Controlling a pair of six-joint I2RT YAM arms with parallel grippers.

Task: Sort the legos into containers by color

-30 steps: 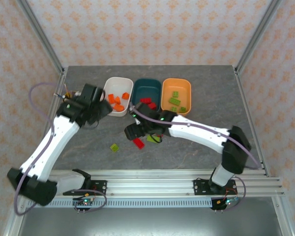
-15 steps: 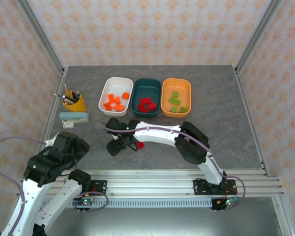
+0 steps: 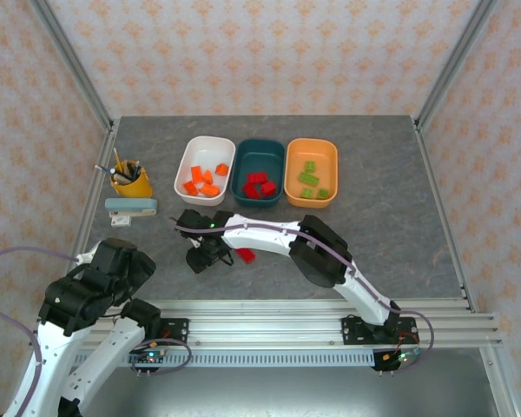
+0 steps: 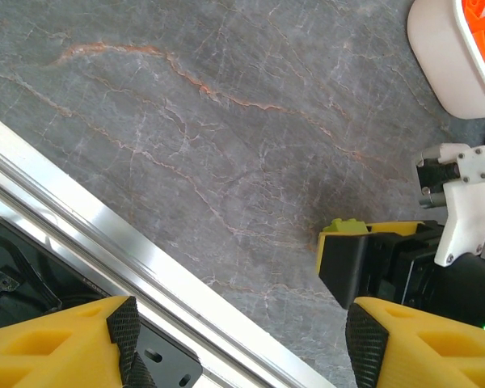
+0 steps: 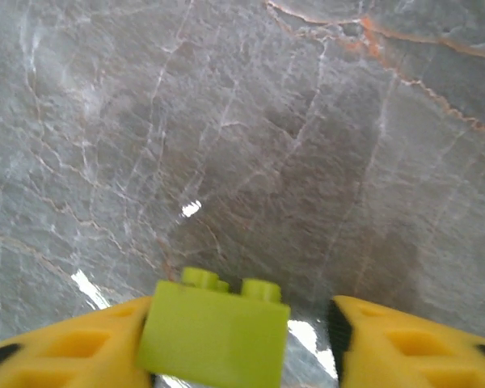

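Observation:
A lime green lego (image 5: 212,338) lies on the table between the fingers of my right gripper (image 5: 241,333). It rests against the left finger, with a gap to the right one, so the gripper is open. From above, that right gripper (image 3: 205,258) is low over the table, left of a loose red lego (image 3: 245,254). The white tub (image 3: 191,155) holds orange legos, the teal tub (image 3: 259,155) red ones, the orange tub (image 3: 328,165) green ones. My left gripper (image 4: 242,335) hangs open and empty near the rail, facing the green lego (image 4: 349,227).
A yellow cup with pens (image 3: 130,181) and a pale blue object (image 3: 130,206) stand at the left. An aluminium rail (image 3: 269,326) runs along the near edge. The left arm (image 3: 95,291) is folded back at the near left corner.
The left arm has pulled back from the white tub to the near left corner. The right arm has swung left from the red lego and set its fingers around the green lego.

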